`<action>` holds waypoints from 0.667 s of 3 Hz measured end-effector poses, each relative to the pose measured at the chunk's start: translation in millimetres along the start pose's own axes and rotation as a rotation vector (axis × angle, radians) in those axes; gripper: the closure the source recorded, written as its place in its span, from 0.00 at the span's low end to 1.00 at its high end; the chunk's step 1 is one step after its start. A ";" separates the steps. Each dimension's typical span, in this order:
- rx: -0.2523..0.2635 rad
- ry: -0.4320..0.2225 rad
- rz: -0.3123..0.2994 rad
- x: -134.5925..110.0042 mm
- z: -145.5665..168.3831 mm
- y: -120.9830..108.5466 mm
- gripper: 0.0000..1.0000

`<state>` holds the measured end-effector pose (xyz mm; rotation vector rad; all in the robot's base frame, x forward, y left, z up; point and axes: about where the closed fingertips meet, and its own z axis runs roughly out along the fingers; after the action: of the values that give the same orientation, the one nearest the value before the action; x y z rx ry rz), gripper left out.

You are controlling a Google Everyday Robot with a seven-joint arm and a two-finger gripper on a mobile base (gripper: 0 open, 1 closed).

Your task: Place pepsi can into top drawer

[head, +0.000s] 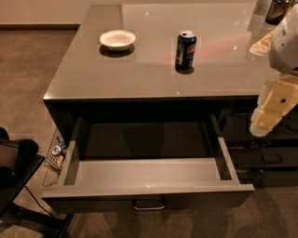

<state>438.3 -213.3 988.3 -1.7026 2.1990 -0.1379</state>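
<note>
The pepsi can [186, 49] stands upright on the grey countertop [139, 76], right of centre and towards the back. The top drawer [149, 173] is pulled out wide below the counter's front edge. Its light grey floor is bare and its metal handle [149, 205] faces me. My gripper [281, 10] is a cream and white shape at the right edge, above the far right of the counter and well right of the can. My cream and white arm [275, 100] hangs at the right edge, beside the drawer's right side.
A white bowl [117, 40] sits on the counter left of the can. Narrower dark drawers [272, 159] are shut at the right, behind my arm. A black chair [16, 169] and a wire rack [56, 155] stand on the carpet at the left.
</note>
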 end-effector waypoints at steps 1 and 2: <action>0.000 0.000 0.000 0.0 0.0 0.0 0.00; 0.011 -0.038 0.016 0.1 3.5 -4.3 0.00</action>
<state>443.4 -214.0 986.2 -1.6672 2.1802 -0.1124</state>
